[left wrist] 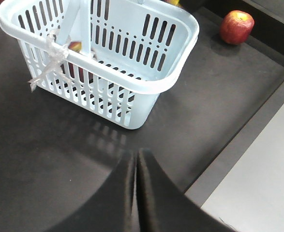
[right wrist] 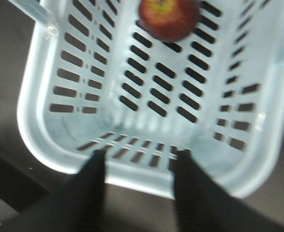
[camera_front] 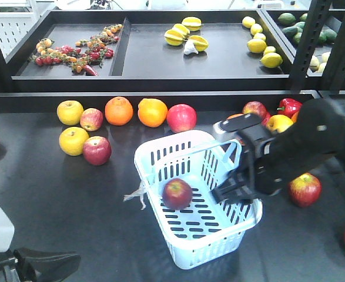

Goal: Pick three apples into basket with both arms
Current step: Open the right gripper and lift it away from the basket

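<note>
Apple (camera_front: 177, 194) number one lies on the basket (camera_front: 160, 145) floor, just ahead of your right gripper (right wrist: 141, 155). Its fingers (right wrist: 91, 188) are spread wide with nothing between them, above the near rim. I think that is because the drop is done. Your left gripper (left wrist: 137, 159) is pinched closed on nothing, with the basket ahead of its tip. Two more are needed: a second red apple (camera_front: 304, 189) sits back beside the right arm, and a third red apple (camera_front: 97, 150) is far left.

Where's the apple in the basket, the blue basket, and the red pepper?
Apple in the basket (camera_front: 177, 194), front-facing view, middle of its red skin.
Blue basket (left wrist: 127, 81), left wrist view, on its near rim.
Red pepper (camera_front: 288, 107), front-facing view, on its shiny top.
</note>
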